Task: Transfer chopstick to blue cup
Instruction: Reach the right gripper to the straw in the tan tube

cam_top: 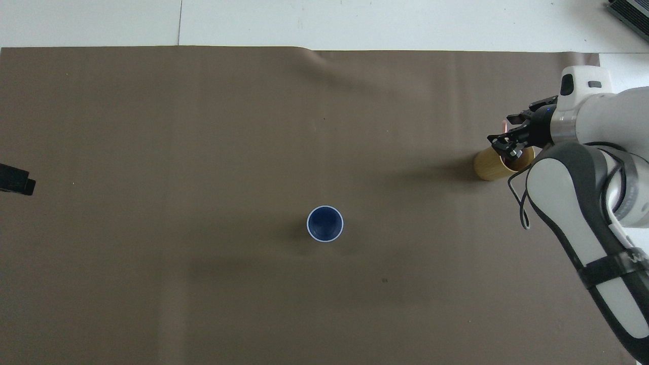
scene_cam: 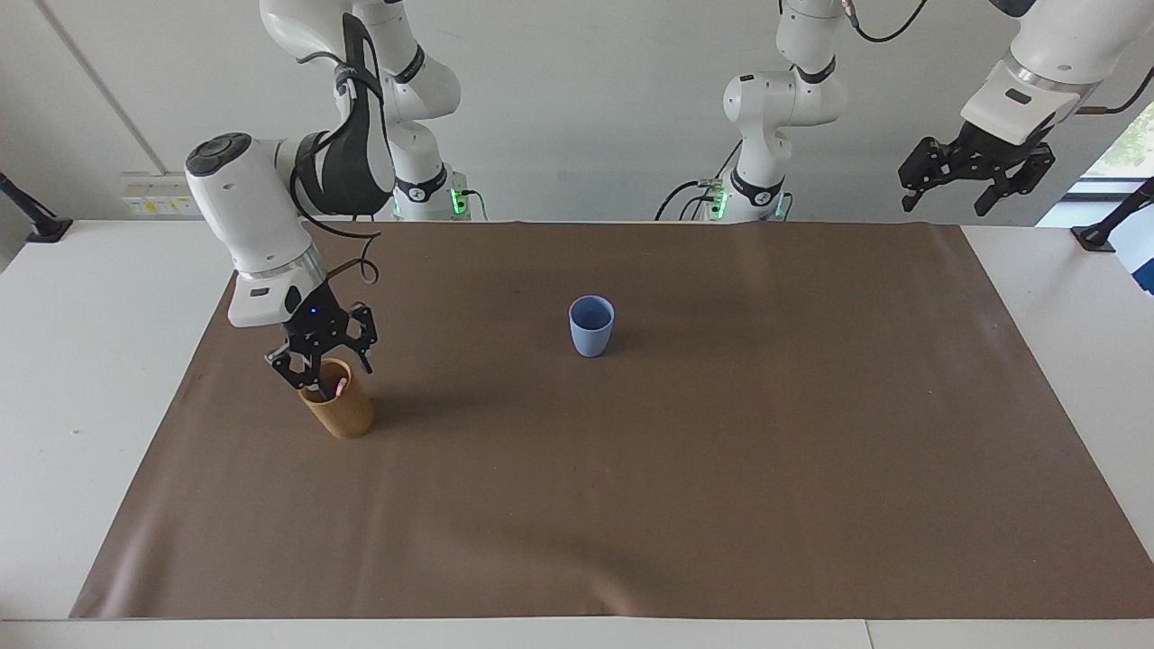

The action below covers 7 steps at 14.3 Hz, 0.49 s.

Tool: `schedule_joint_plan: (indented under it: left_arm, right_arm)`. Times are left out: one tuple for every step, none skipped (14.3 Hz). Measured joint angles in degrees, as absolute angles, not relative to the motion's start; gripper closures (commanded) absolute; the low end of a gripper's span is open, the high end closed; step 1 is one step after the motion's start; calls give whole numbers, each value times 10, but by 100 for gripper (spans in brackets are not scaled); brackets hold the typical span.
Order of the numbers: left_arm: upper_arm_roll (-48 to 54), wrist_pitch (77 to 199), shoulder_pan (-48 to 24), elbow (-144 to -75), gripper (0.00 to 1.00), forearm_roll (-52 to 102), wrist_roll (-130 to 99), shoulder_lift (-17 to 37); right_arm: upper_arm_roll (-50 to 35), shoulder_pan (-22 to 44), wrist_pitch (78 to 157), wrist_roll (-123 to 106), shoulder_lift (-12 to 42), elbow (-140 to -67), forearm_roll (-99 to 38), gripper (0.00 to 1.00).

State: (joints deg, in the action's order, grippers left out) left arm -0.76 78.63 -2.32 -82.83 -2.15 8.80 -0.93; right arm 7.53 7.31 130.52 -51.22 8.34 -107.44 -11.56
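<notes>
A pink chopstick [scene_cam: 340, 388] stands in a brown cylindrical cup [scene_cam: 341, 413] toward the right arm's end of the table; only its tip shows above the rim. My right gripper [scene_cam: 329, 371] is open at the brown cup's mouth, with its fingers on either side of the chopstick's top. In the overhead view the right gripper [cam_top: 509, 139] covers only part of the brown cup [cam_top: 488, 166] and the chopstick [cam_top: 503, 123]. The blue cup [scene_cam: 591, 325] stands upright and empty at the middle of the mat [cam_top: 325, 223]. My left gripper [scene_cam: 978, 176] waits, open, raised at the left arm's end.
A brown mat [scene_cam: 631, 505] covers most of the white table [scene_cam: 90, 361]. Only the two cups stand on it. The left gripper's tip [cam_top: 15, 180] shows at the edge of the overhead view.
</notes>
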Motion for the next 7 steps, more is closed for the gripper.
schedule_joint_plan:
  left_arm:
    - [-8,786,-23,-828,0,-22,88,-9]
    - [-8,786,-23,-828,0,-22,88,-9]
    - [-8,786,-23,-828,0,-22,88,-9]
    - [-8,786,-23,-828,0,-22,88,-9]
    - [-8,786,-23,-828,0,-22,88,-9]
    - [-8,786,-23,-828,0,-22,88,-9]
    - [-8,786,-23,-828,0,-22,88,-9]
  right_arm:
    - [75,73,1305,-512,83,-1074,-116,78]
    - [75,73,1305,-512,83,-1074,-116,83]
    - [75,73,1305,-512,83,-1074,-116,93]
    - [75,73,1305,-512,83,-1074,-116,100]
    - [75,73,1305,-512,83,-1073,-116,100]
    - [76,73,1306,-512,83,-1073,-116,100]
    - [76,73,1306,-512,83,-1072,-116,100]
